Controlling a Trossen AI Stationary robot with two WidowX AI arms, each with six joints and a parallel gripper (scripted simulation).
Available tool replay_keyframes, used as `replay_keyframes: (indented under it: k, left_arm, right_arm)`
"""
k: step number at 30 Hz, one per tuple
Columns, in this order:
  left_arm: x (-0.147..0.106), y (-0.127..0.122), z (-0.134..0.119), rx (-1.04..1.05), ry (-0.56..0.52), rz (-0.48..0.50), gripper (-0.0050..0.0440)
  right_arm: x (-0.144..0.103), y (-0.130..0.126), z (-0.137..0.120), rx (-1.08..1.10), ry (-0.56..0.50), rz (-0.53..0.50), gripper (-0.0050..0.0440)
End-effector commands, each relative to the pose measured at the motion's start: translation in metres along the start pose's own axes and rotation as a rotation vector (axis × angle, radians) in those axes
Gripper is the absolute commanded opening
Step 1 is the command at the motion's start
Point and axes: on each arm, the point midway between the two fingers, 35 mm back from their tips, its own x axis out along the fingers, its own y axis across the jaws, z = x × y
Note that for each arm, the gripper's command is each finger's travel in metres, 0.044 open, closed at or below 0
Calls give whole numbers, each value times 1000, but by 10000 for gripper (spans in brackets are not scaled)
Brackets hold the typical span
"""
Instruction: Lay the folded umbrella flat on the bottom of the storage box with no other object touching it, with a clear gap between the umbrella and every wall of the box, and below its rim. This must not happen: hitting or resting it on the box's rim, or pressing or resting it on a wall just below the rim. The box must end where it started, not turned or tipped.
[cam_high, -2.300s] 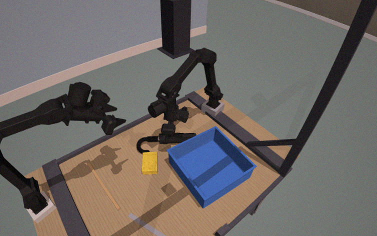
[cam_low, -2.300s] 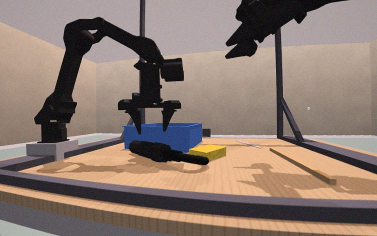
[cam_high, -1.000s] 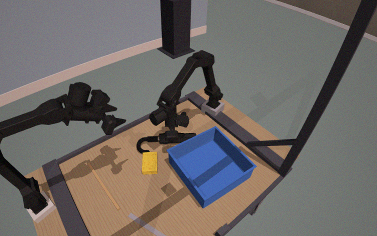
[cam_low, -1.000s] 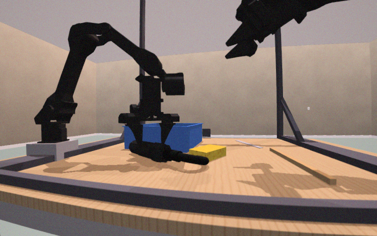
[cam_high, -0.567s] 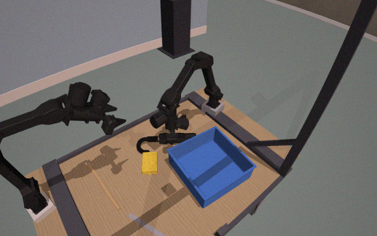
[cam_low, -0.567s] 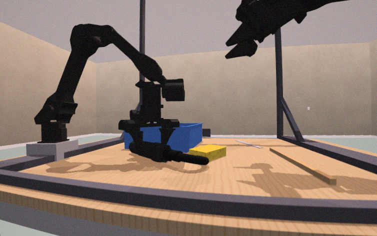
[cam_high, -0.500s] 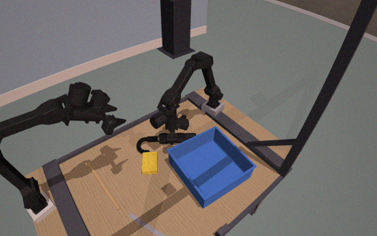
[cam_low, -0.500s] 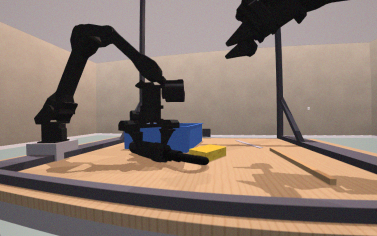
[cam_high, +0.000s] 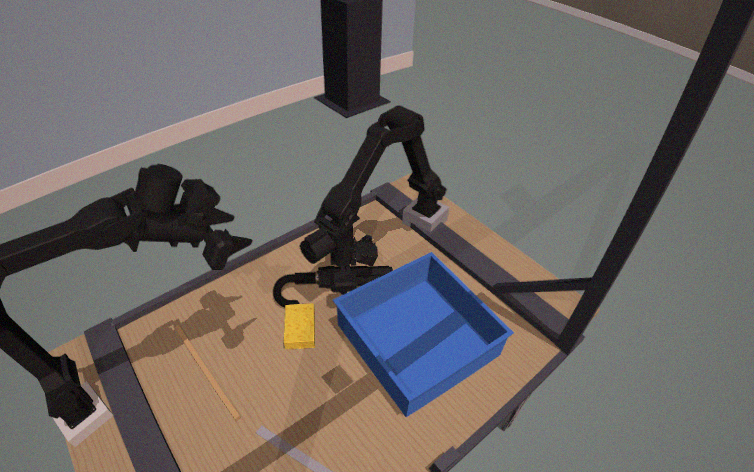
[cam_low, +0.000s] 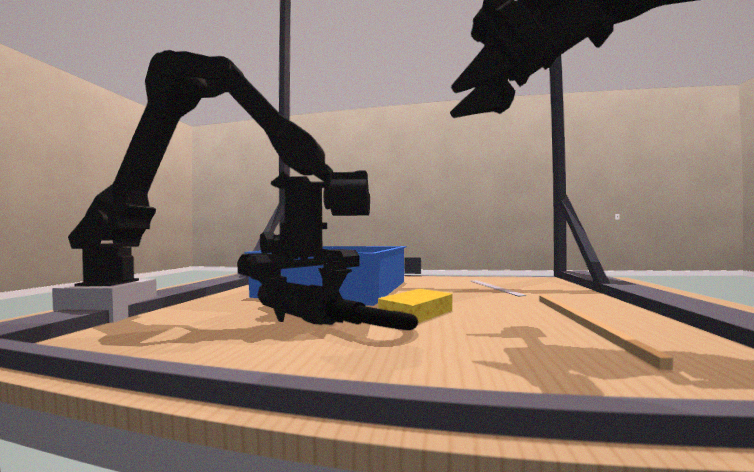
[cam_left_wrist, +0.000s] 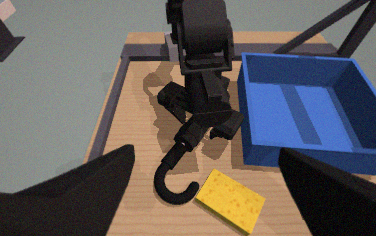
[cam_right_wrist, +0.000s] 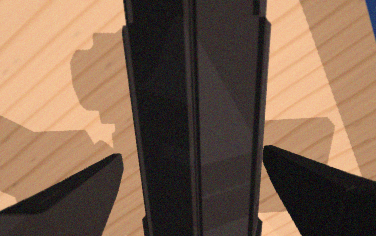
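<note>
The folded black umbrella (cam_high: 328, 278) lies flat on the table just outside the blue storage box (cam_high: 422, 328), with its hooked handle (cam_high: 282, 290) pointing away from the box. My right gripper (cam_high: 349, 273) is open and lowered over the umbrella's body, one finger on each side. In the right wrist view the umbrella (cam_right_wrist: 195, 115) fills the gap between the open fingers. In the left wrist view the umbrella (cam_left_wrist: 182, 155) and the box (cam_left_wrist: 305, 115) lie below. My left gripper (cam_high: 228, 247) is open and empty, high above the table, away from the umbrella.
A yellow sponge (cam_high: 299, 325) lies next to the umbrella's handle, near the box's corner. A thin wooden stick (cam_high: 208, 372) and a grey strip (cam_high: 289, 448) lie on the table farther away. Dark frame rails edge the table, and a post stands at one corner.
</note>
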Motion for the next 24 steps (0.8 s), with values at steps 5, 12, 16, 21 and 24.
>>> replay_keyframes:
  k: [5, 12, 16, 21, 24]
  left_arm:
    - [-8, 0, 8, -1, -26, -1, 400]
    - [-8, 0, 8, -1, -26, -1, 400]
    - [-8, 0, 8, -1, -26, -1, 400]
    - [-8, 0, 8, -1, -26, -1, 400]
    - [-8, 0, 8, -1, -26, -1, 400]
  right_arm:
    - [-9, -5, -5, -2, 28, -23, 350]
    - [-9, -5, -5, -2, 28, -23, 310]
    - [-9, -5, -5, -2, 28, -23, 290]
    - [-9, -5, -5, -2, 28, -23, 270]
    - [-9, -5, -5, -2, 28, -23, 250]
